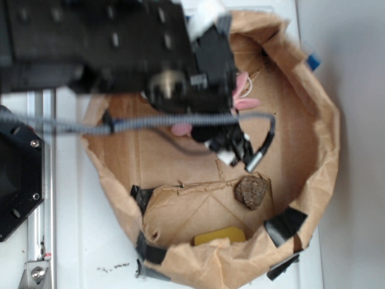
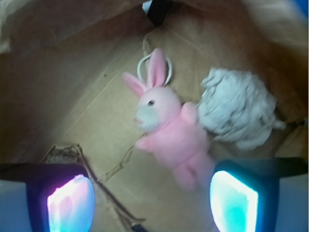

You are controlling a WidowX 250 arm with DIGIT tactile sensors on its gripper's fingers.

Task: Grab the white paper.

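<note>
The white paper [image 2: 236, 108] is a crumpled off-white ball lying on the brown floor at the right of the wrist view, touching the pink plush bunny [image 2: 169, 125]. It sits beyond my right finger [image 2: 234, 200] and outside the gap. My gripper [image 2: 152, 203] is open with nothing between its fingers; only the bunny's feet reach toward the gap. In the exterior view my gripper [image 1: 239, 153] hangs inside the bag, and the arm hides the white paper there.
A rolled-down brown paper bag [image 1: 319, 120] with black tape patches walls in the work area. A brown rough lump [image 1: 251, 191] lies near the front, also by my left finger [image 2: 63, 154]. A yellow object [image 1: 219, 236] sits at the front wall. Bunny ears [image 1: 242, 84] show past the arm.
</note>
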